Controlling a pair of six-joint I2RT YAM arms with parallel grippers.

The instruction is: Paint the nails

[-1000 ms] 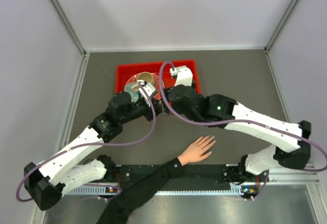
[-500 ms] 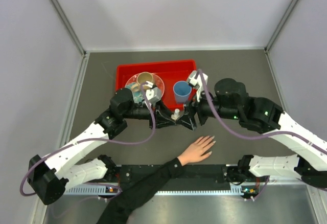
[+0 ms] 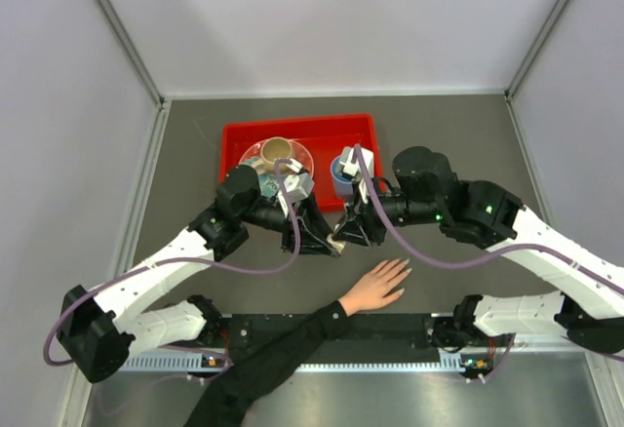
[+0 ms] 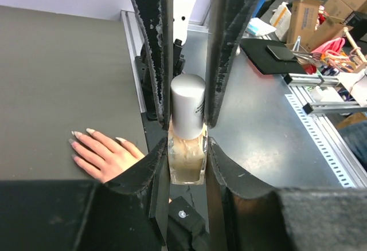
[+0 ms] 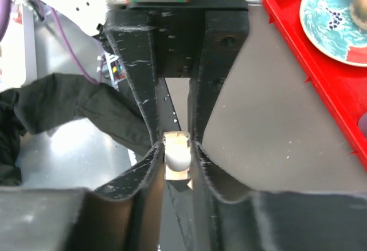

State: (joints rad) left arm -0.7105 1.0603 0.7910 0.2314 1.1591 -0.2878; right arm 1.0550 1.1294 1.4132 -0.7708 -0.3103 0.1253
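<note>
A nail polish bottle with a clear glass body and a silver cap is held level above the table. My left gripper is shut on the glass body. My right gripper faces it and is shut on the cap; its fingers flank the cap in the left wrist view. From above, both grippers meet just beyond the hand. The hand lies flat with fingers spread and has a black sleeve. Its pale nails show in the left wrist view.
A red tray stands behind the grippers with a patterned plate, a brown cup and a blue cup partly hidden by the right arm. The tray's corner is close on the right in the right wrist view.
The right arm swung back from the tray, brought its gripper to the bottle's cap and closed on it. The left gripper kept hold of the bottle. The hand stayed put.
</note>
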